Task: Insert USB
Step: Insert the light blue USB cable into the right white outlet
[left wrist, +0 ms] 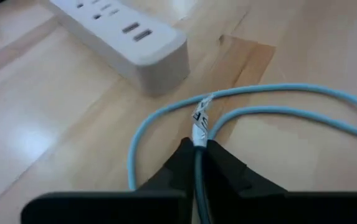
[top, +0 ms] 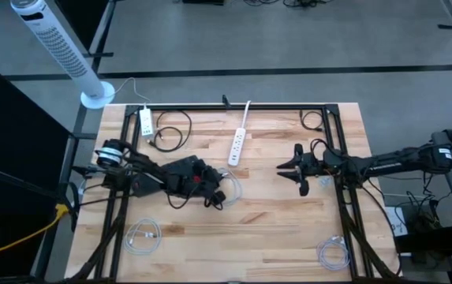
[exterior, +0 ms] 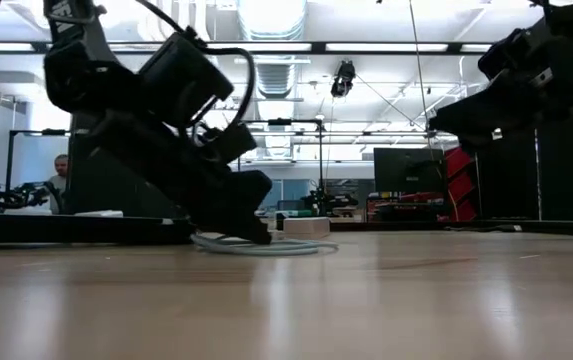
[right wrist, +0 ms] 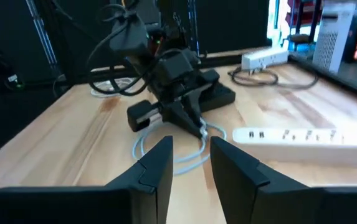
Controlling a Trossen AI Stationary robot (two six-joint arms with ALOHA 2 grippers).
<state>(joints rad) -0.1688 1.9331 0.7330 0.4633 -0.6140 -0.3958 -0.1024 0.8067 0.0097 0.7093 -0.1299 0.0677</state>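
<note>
L gripper (left wrist: 198, 163) jaws pinched shut on pale blue USB cable (left wrist: 271, 112), low on table (top: 273, 229) near white power strip (top: 237, 145). R gripper (top: 289, 170) jaws apart, holding nothing, hovering.

No text, label or number reads anywhere (the power strip (left wrist: 125, 43) shows only blank sockets, and the tie on the cable (left wrist: 201, 118) carries illegible dark marks).
</note>
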